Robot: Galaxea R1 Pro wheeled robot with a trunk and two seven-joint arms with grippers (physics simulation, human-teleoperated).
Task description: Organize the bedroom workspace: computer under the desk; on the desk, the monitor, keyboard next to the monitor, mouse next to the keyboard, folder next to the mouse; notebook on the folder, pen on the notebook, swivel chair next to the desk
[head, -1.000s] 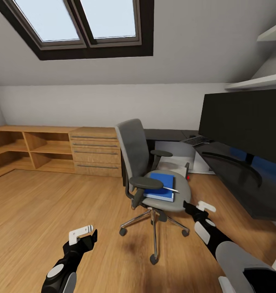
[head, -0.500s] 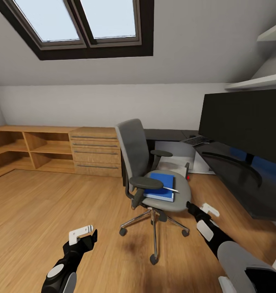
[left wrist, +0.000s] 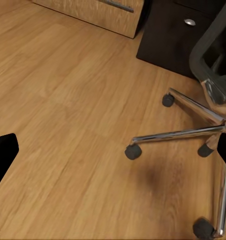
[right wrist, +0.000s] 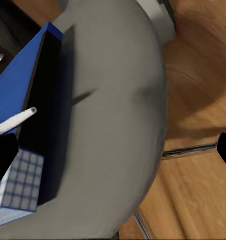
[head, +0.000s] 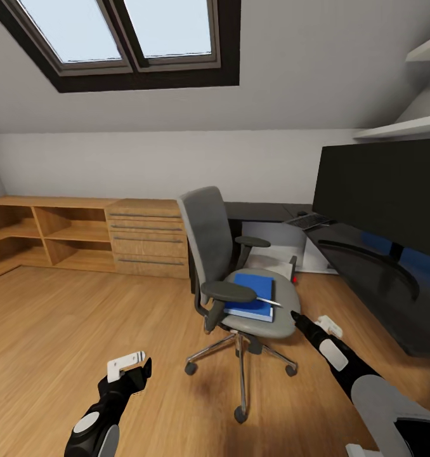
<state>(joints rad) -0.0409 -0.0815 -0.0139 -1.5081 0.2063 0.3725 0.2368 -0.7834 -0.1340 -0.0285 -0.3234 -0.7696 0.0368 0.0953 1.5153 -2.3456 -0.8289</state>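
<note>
The blue folder (head: pixel 253 296) is seen flat on the swivel chair (head: pixel 240 273) seat, just ahead of the right gripper (head: pixel 297 316), whose jaws are spread apart and empty.

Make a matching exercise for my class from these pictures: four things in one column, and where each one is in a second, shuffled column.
Things:
1. folder
2. monitor
3. keyboard
4. left claw

Places:
A. standing on the near part of the desk
B. hanging over bare wooden floor
C. lying on the swivel chair seat
D. lying on the far part of the desk

Pairs: 1-C, 2-A, 3-D, 4-B
</note>
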